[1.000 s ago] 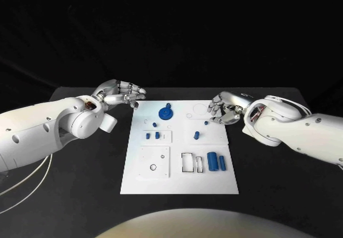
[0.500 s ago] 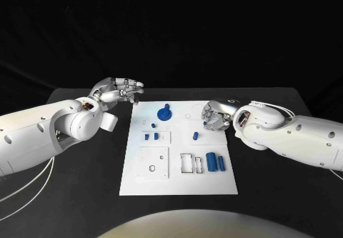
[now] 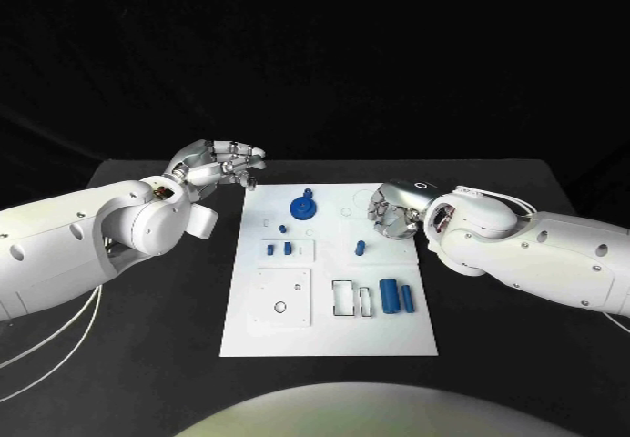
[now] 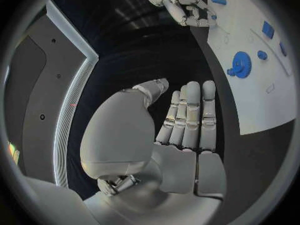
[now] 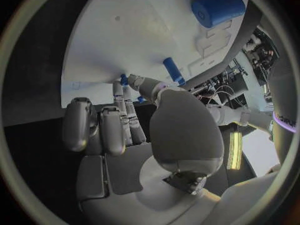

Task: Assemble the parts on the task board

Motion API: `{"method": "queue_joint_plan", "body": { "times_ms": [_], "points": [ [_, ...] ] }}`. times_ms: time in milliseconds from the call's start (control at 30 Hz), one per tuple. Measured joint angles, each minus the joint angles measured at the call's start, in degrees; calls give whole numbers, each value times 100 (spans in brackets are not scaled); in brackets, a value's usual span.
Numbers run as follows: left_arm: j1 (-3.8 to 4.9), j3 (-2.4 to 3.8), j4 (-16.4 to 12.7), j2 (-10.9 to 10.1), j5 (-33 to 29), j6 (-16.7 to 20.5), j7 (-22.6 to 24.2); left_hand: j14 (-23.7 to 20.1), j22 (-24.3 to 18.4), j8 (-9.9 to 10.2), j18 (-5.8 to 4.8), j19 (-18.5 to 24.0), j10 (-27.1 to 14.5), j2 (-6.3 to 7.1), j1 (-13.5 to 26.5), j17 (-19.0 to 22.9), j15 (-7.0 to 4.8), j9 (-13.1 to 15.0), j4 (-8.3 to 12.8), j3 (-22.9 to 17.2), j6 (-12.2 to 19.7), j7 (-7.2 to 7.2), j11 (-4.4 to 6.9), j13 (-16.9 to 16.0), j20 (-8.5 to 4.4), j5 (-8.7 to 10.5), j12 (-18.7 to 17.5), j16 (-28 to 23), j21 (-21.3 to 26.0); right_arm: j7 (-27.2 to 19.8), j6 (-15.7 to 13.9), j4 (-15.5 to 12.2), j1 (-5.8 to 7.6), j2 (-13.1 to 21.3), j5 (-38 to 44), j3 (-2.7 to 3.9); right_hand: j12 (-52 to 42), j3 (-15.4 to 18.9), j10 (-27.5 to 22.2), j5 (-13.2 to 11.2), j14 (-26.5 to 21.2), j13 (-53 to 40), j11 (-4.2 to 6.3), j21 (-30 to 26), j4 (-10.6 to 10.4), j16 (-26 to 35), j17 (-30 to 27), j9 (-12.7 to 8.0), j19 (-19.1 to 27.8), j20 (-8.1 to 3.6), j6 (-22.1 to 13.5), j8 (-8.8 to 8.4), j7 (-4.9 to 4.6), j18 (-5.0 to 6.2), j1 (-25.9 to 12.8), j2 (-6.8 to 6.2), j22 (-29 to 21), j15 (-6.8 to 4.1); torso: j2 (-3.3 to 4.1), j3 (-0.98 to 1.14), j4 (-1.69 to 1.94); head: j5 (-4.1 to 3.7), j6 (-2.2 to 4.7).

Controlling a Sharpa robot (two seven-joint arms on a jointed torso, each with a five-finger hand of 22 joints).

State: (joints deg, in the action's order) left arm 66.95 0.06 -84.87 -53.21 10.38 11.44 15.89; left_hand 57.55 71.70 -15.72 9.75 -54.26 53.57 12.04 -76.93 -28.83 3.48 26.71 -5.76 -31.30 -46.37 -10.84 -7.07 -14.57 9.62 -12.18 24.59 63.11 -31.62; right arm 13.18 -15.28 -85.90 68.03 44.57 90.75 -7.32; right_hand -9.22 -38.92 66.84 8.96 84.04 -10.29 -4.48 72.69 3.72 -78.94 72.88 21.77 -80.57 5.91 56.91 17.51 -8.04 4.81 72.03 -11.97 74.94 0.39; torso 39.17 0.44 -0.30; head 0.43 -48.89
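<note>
The white board (image 3: 329, 273) lies mid-frame on the counter (image 3: 525, 300). Both the left hand (image 3: 220, 164) and right hand (image 3: 394, 209) are empty, fingers loosely curled. The right hand could bump the small blue peg (image 3: 359, 246) just below it.

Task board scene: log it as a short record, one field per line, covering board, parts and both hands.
board: white task board, flat on the black table
gear: blue gear at the far end
cylinders: two blue cylinders beside rectangular slots
left hand: left hand off the board's far left corner, empty
right hand: right hand over the board's right edge, fingers curled
</note>
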Motion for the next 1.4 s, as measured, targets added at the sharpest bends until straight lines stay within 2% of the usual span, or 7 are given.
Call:
{"method": "queue_joint_plan", "body": {
  "times_ms": [100, 300, 567, 600, 667, 1300, 1400],
  "points": [
    [0, 0, -1, 6, -1, -3, -9, 0, -2, 0, 0, 0, 0, 0, 0, 2, 0, 0, 0, 0, 27, -2, 0, 2, 0, 0, 0, -11, 22, 47, 16, -4, -7, -14, 72, 8, -39, -40, 56, -2, -21, -29, 30, 84, 40, -29, 4, 40, -43, -2, 52, 43, 35, 0, 8, 8, 0, -21, 2, 2, 1, -8, -12],
    [0, 0, -3, 1, -3, -11, -31, 0, -35, -76, 0, 0, 0, -15, -15, 31, 0, 15, 49, -49, 81, -1, 0, 29, 0, -7, 0, -55, 45, 135, 86, -39, -18, -22, 243, 23, -41, -47, 81, 60, -1, -67, 40, 120, 47, -28, -15, 83, -48, -7, 52, 44, 35, 1, 3, 3, -1, -41, -1, 3, -2, -10, -35],
    [-1, 0, -11, -8, 4, -38, -84, 0, -42, -100, 0, 0, -24, -27, -27, 46, 0, 18, 56, -56, 126, -21, -23, 39, 0, -26, 0, -96, 45, 253, 156, -108, -32, -1, 502, 27, -40, -47, 57, 34, -1, -117, 39, 156, 47, -28, -30, 112, -53, -6, 33, 15, 17, -3, -183, -183, -2, -41, -5, 4, -7, -21, -48],
    [-1, 0, -11, -8, 6, -43, -90, 0, -43, -105, 0, 0, -22, -27, -27, 47, 0, 18, 56, -56, 142, -20, -22, 40, 0, -26, 0, -105, 45, 266, 158, -117, -36, 2, 530, 27, -39, -47, 42, 34, -1, -117, 34, 189, 47, -28, -43, 112, -91, -4, 28, 15, 12, -64, -183, -183, -2, -41, -5, 4, -7, -22, -48],
    [-1, 0, -11, -9, 10, -51, -100, 0, -50, -105, -1, 0, -22, -27, -27, 52, 0, 19, 56, -56, 142, -20, -22, 49, 0, -26, 0, -105, 61, 287, 159, -132, -41, 7, 573, 27, -40, -47, 38, 34, -1, -128, 38, 197, 47, -28, -45, 117, -99, 3, 24, 15, 8, -86, -183, -183, -2, -41, -7, 5, -6, -25, -51],
    [-1, -1, 9, -18, 37, -85, -171, 0, -78, -134, 0, 0, -42, -27, -27, 67, 0, 24, 56, -56, 204, -40, -42, 63, 1, -26, 0, -129, 89, 397, 153, -217, -70, 39, 858, 23, -15, -87, 27, 35, -1, -161, 32, 354, 87, -51, -31, 174, -166, -17, 36, 15, 21, -86, -181, -182, -3, -41, -4, 3, -3, -49, -56],
    [-1, -1, 11, -20, 42, -86, -181, 0, -78, -155, 0, 0, -42, -49, -4, 73, 1, 23, 56, -56, 204, -40, -42, 70, 1, 0, 0, -156, 89, 408, 150, -217, -71, 40, 871, 23, -76, -144, 149, 34, -12, -196, 58, 443, 144, -84, -24, 230, -218, -34, 134, 45, 73, -87, -78, -79, -3, -54, -4, 3, -3, -54, -57]
  ]
}}
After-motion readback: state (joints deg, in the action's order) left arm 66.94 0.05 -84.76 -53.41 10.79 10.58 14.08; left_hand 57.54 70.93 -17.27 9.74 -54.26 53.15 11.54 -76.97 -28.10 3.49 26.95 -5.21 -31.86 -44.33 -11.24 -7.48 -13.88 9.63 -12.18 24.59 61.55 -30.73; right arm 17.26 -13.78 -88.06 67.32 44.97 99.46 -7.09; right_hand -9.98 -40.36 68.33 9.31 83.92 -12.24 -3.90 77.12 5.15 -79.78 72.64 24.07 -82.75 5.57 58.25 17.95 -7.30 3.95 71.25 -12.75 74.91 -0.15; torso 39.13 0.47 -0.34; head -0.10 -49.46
